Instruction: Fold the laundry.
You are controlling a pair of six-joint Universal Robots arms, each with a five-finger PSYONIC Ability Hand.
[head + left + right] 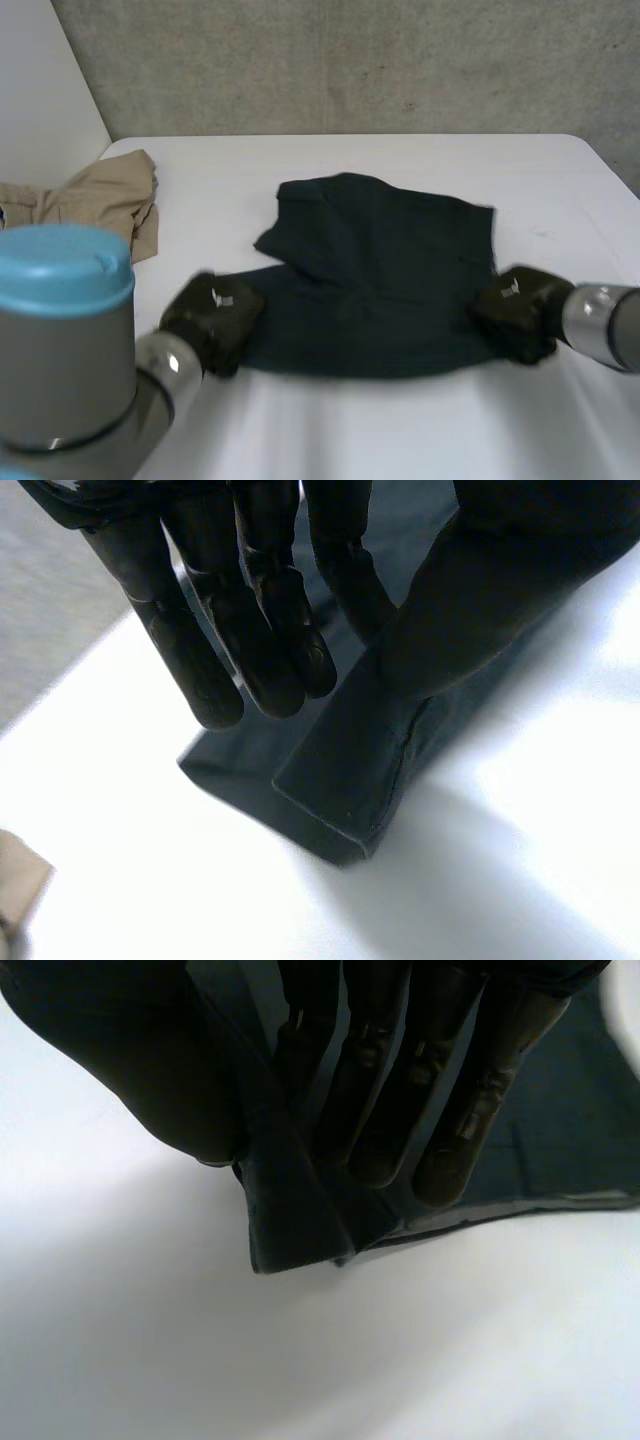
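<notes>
Garment (385,285) spread on table (400,430); left robot hand (212,318) pinches one near corner, right robot hand (515,312) the other.

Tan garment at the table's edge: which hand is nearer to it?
Left. The left hand pinches the corner of the dark garment nearest the tan garment; the right hand pinches the opposite corner, farther away.

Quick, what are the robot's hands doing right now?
Left hand: shut on the dark garment, pinching its near left corner.
Right hand: shut on the dark garment, pinching its near right corner.
</notes>
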